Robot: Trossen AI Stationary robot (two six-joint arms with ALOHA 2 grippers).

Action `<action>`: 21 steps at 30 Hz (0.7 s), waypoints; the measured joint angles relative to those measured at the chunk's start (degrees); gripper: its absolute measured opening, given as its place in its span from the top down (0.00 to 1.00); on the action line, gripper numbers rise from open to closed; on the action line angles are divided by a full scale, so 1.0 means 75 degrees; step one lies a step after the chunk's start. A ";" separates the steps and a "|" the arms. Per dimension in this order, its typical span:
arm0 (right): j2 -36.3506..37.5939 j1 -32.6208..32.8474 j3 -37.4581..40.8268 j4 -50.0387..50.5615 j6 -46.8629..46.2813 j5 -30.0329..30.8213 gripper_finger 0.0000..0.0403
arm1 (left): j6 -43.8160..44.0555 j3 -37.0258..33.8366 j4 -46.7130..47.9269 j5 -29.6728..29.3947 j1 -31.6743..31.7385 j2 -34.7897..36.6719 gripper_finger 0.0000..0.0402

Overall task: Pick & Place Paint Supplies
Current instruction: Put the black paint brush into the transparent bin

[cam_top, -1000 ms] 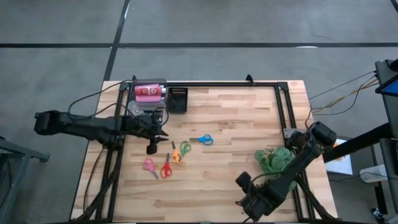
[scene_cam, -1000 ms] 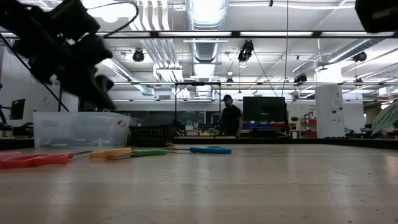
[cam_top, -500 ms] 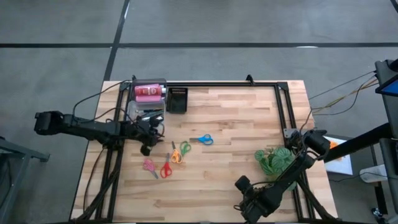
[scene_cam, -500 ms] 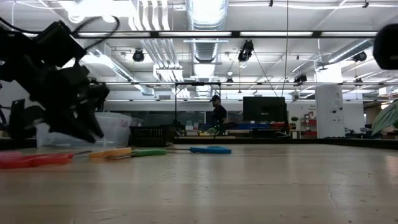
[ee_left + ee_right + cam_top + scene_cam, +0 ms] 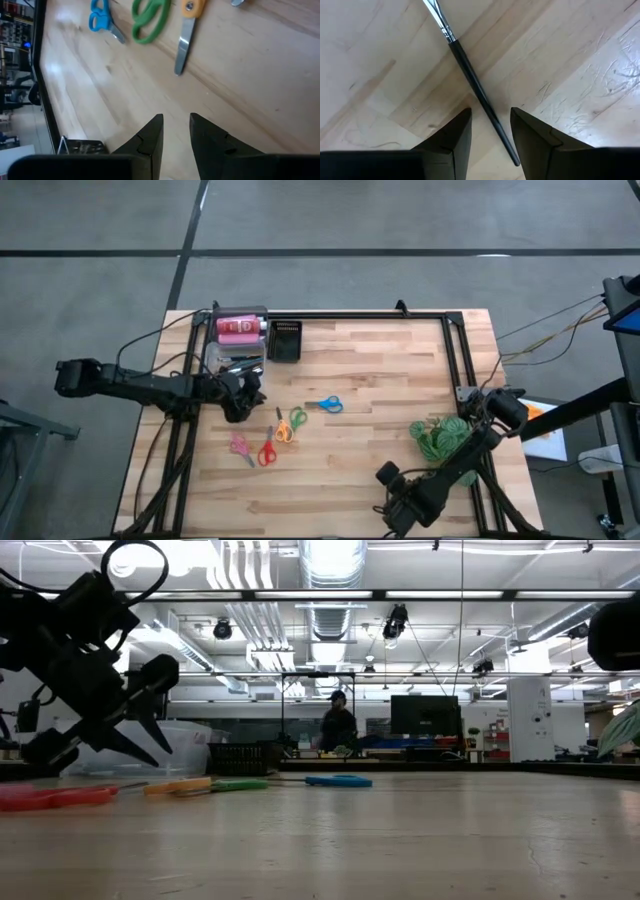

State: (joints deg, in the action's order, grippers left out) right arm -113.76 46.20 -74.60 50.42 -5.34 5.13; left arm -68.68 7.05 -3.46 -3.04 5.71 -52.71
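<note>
Jaws parted: right gripper (image 5: pixel 490 131) straddles black brush (image 5: pixel 475 87) (bristles ahead).

The table (image 5: pixel 380 380) is of light wooden planks, smooth with a soft shine, and fine scratches show near the brush (image 5: pixel 475 85). The brush has a black glossy handle and a shiny metal ferrule. The scissors (image 5: pixel 187 30) have bare metal blades and bright plastic handles. The tub (image 5: pixel 190 745) is clear plastic. Both grippers' fingers (image 5: pixel 452 137) look like matt black plastic. The frame (image 5: pixel 455 350) is black metal.
</note>
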 joint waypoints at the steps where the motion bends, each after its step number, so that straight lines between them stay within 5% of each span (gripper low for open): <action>1: 0.0006 -0.0012 0.0004 -0.0006 0.0004 -0.0026 0.68 | -0.0002 0.0000 0.0022 -0.0001 0.0000 0.0002 0.76; 12: 0.0046 -0.0257 0.0135 -0.0216 0.0340 -0.0467 0.95 | -0.0021 0.0000 0.0058 -0.0024 -0.0002 0.0003 0.76; 21: 0.0047 -0.0269 0.0182 -0.0295 0.0314 -0.0429 0.94 | -0.0024 0.0000 0.0058 -0.0024 -0.0005 0.0006 0.76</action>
State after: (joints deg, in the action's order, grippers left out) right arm -113.40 44.18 -73.23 48.21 -2.99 1.91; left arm -68.86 7.05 -3.03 -3.22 5.67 -52.66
